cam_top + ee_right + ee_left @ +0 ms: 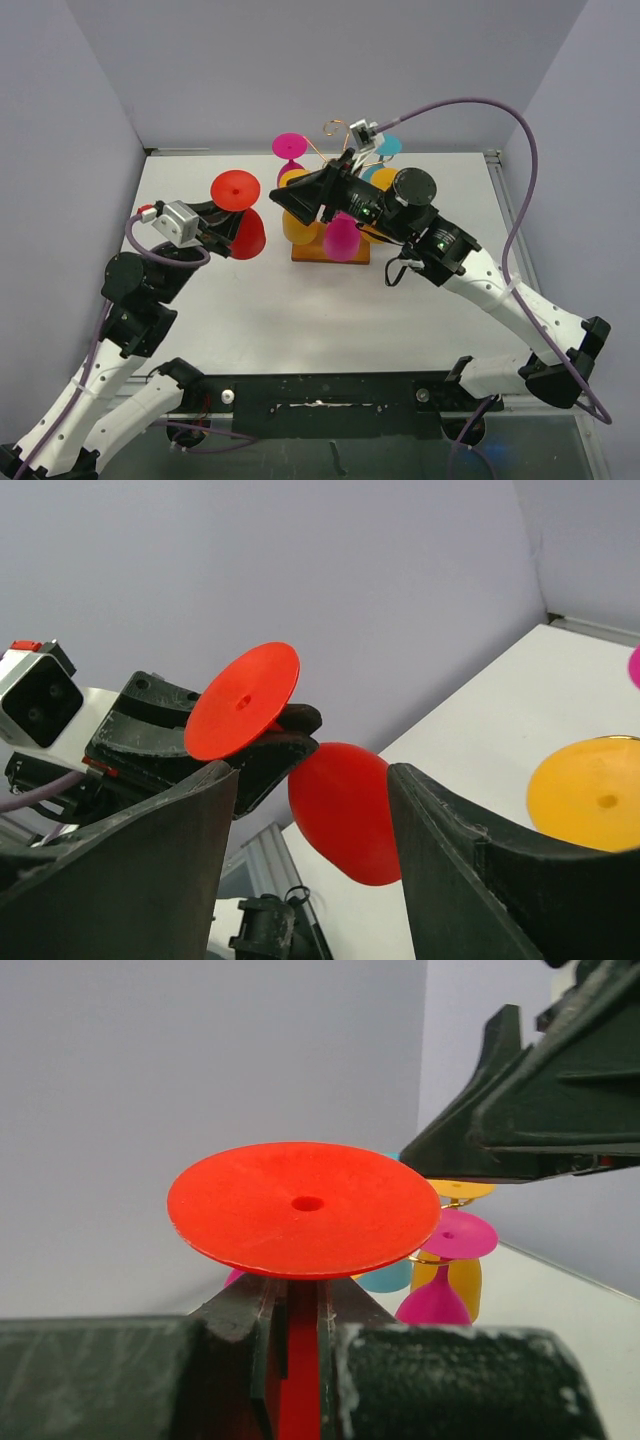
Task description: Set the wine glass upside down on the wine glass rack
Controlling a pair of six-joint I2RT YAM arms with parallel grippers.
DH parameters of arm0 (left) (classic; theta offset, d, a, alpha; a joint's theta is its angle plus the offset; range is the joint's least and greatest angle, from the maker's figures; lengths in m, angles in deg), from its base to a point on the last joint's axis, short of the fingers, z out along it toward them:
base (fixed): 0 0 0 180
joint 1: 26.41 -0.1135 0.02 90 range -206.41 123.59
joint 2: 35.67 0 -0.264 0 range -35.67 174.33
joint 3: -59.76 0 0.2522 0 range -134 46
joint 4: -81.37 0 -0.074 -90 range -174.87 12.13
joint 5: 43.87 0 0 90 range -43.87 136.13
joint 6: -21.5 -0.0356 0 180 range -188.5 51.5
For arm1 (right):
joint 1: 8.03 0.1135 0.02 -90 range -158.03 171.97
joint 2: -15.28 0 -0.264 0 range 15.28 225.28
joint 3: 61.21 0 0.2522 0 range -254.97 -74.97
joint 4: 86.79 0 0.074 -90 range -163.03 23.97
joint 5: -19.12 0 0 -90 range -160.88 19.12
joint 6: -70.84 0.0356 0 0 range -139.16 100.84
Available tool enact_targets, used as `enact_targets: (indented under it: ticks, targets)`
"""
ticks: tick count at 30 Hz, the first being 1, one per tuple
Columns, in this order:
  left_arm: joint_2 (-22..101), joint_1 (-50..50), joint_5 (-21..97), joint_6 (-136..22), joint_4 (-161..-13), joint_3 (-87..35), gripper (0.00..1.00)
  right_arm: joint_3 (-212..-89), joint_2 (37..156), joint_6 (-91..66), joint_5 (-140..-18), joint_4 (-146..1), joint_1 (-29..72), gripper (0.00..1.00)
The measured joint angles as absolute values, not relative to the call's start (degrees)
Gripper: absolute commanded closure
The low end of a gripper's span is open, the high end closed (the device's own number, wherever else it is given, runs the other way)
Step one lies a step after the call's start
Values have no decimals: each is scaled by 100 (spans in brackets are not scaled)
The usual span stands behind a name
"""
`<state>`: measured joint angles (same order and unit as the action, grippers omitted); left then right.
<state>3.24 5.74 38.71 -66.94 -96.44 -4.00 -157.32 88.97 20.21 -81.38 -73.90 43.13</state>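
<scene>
Tightly in left claw (pixel 297 1335), stem of red wine glass (pixel 303 1205)

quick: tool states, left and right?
Left tool: shut on the stem of the red plastic wine glass, foot up.
Right tool: open, holding nothing.

No legible text, label, brand, number or sign on any surface in any view
</scene>
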Motion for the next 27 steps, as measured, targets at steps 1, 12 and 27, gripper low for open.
enact_targets:
  ticks: [1,12,27]
  targets:
    - [309,574,3799,-6764,-9640,-398,100,-15804,8967,2072,-8197,-7370,4313,40]
    - [237,574,3371,-7168,-9620,-313,100,-16296,9502,2708,-8695,-7158,4313,48]
    - [283,574,3071,-7461,-9382,-308,96,-16562,9793,3318,-9052,-6931,4313,93]
